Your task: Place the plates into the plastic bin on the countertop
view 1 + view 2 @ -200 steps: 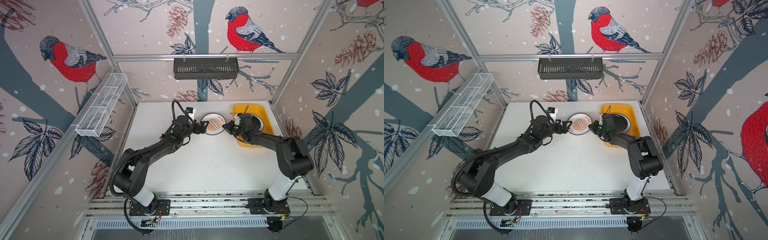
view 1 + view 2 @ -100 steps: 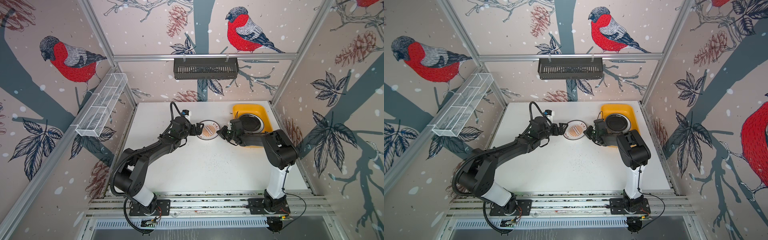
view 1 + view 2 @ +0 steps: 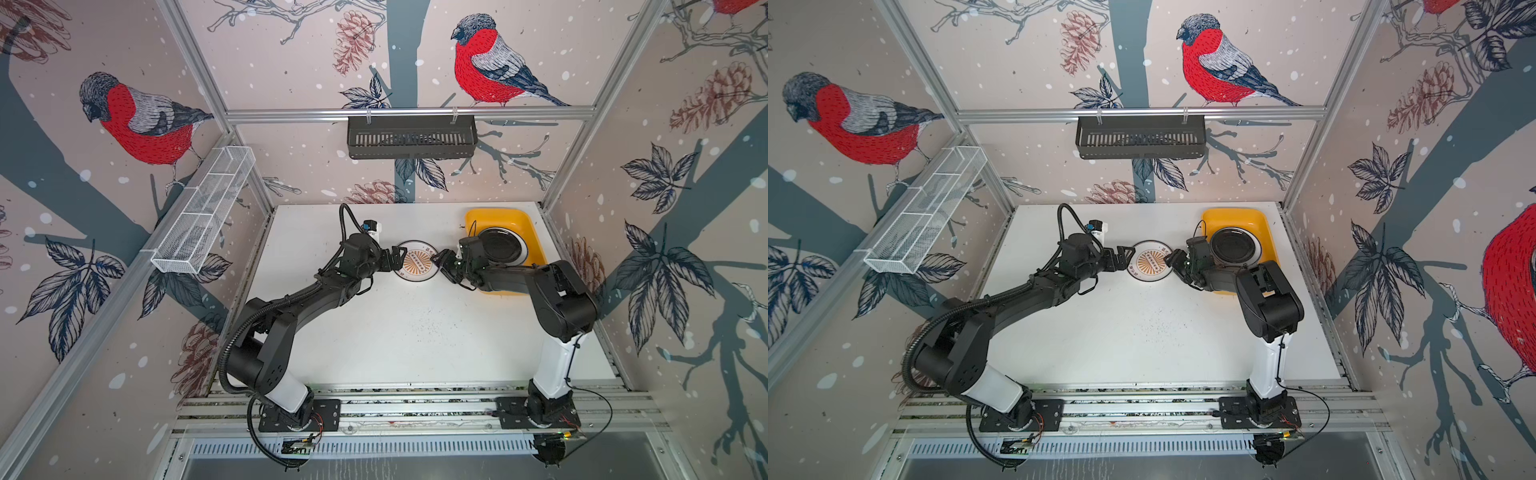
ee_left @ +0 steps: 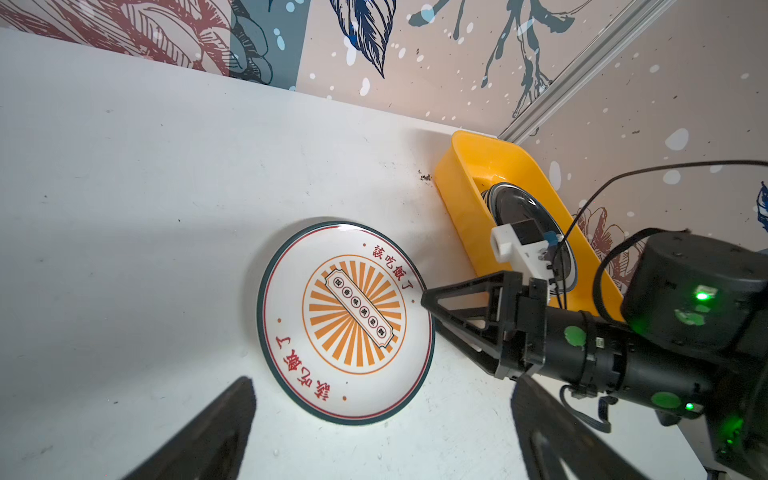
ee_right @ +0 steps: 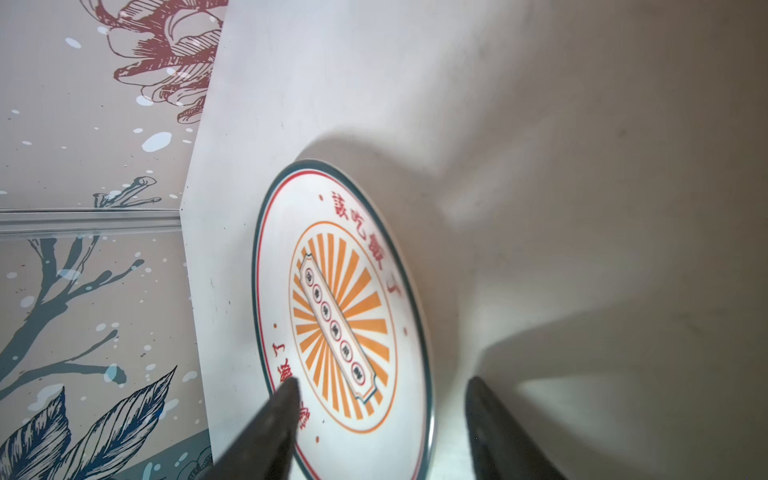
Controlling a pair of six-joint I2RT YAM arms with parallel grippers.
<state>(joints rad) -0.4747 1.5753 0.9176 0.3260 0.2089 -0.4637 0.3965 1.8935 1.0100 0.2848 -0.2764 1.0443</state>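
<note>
One of the plates, white with an orange sunburst centre [image 3: 417,262] [image 3: 1151,262] [image 4: 347,322] [image 5: 343,316], lies flat on the countertop [image 3: 395,332] just left of the yellow plastic bin [image 3: 503,216] [image 3: 1233,214] [image 4: 465,166]. A black plate [image 3: 500,245] [image 3: 1233,245] [image 4: 523,212] rests inside the bin. My left gripper [image 3: 397,255] [image 3: 1125,253] [image 4: 382,380] is open at the sunburst plate's left rim. My right gripper [image 3: 440,262] [image 3: 1173,262] [image 5: 381,383] is open at its right rim. One finger reaches over the plate and the other stays outside it.
A black slotted basket [image 3: 411,137] hangs on the back rail. A white wire rack [image 3: 203,216] is fixed to the left wall. Dark specks [image 3: 428,324] dot the countertop's middle. Patterned walls close in the back and both sides.
The sunburst plate has shifted a little left and toward the front. My right gripper, shut before, has opened at the plate's right rim. The left gripper followed the plate and stayed open.
</note>
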